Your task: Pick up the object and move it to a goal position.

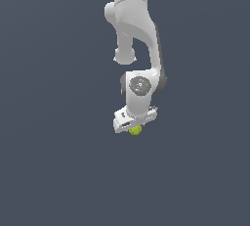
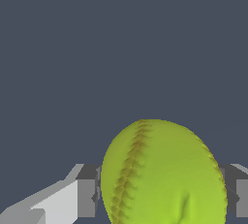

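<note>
White two-fingered end effector (image 1: 135, 128) clamped on the small yellow-green stitched ball (image 2: 162, 174), fingers (image 2: 86, 191) touching either side. Ball sits between them under the wrist. Advice: hold squeeze steady, carry slowly; round ball could slip.

Yellow-green stitched ball (image 2: 164, 174) sits between gripper (image 2: 162, 196) fingers (image 2: 86, 196), touching both pads, grey surface (image 2: 121, 48) behind ball.
</note>
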